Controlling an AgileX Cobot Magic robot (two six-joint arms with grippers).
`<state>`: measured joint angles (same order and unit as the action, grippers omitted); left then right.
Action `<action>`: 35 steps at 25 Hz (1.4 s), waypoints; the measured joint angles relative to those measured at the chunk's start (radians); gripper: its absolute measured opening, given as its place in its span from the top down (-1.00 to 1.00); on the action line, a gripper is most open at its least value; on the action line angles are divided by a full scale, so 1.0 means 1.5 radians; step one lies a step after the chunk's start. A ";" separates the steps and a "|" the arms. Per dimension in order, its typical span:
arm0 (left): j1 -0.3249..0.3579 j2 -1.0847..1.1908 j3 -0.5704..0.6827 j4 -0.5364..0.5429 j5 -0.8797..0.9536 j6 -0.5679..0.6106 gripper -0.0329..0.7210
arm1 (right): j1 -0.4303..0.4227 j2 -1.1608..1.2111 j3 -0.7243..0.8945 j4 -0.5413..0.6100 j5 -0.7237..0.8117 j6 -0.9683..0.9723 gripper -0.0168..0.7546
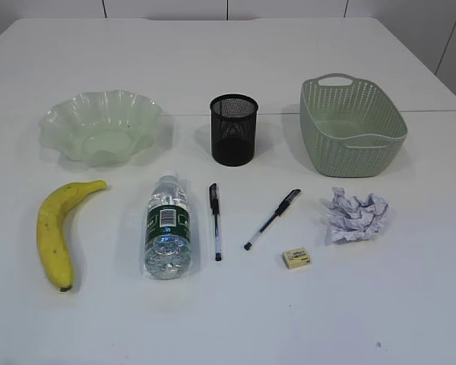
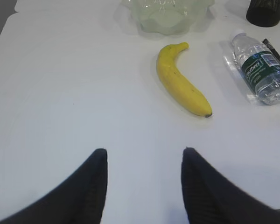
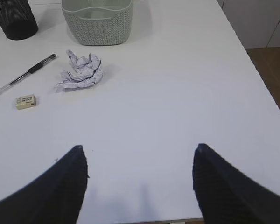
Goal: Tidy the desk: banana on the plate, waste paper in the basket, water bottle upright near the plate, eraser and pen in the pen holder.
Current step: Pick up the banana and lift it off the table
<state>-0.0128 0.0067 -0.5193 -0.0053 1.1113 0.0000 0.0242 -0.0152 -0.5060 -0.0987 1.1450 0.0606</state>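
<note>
I see the white counter [image 1: 235, 319] with everything laid out in two rows. Along the far row sit the plate [image 1: 100, 125] toward the left edge, the pen holder [image 1: 233, 129] in the middle and the basket [image 1: 352, 125] toward the right edge, all three with nothing visible inside. The near row runs from the banana [image 1: 57, 232] at the left, in front of the plate, to the water bottle [image 1: 167, 226] lying on its side with its cap pointing toward the far edge. Just right of the bottle lies one pen [image 1: 214, 220], and a second pen [image 1: 272, 219] lies slanted farther right, in front of the pen holder. The eraser [image 1: 296, 258] rests near the tip of that slanted pen, closer to the near edge. The waste paper [image 1: 355, 215] is a crumpled wad in front of the basket, apart from it.

My left gripper [image 2: 144, 186] hangs over bare counter short of the banana, jaws parted and grasping nothing. My right gripper [image 3: 140, 184] hangs near the counter's right side, jaws spread wider, also released, with the waste paper and eraser ahead of it.
</note>
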 joint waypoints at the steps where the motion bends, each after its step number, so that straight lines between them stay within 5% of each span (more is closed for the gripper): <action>1: 0.000 0.000 0.000 0.000 0.000 0.000 -0.03 | 0.000 0.000 0.000 0.000 0.000 0.000 -0.41; 14: 0.000 0.000 0.000 -0.005 0.000 0.000 -0.03 | 0.000 0.000 0.000 -0.006 0.000 0.000 -0.41; 22: 0.000 0.011 -0.035 -0.010 -0.118 0.000 -0.32 | 0.000 0.000 0.000 -0.003 0.000 0.008 -0.41; 35: 0.000 0.393 -0.152 -0.053 -0.242 0.000 -0.34 | 0.000 0.071 -0.034 0.007 -0.091 0.013 -0.41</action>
<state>-0.0128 0.5960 -0.7480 -0.0845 0.7484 0.0000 0.0242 0.0908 -0.5574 -0.0888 1.0079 0.0794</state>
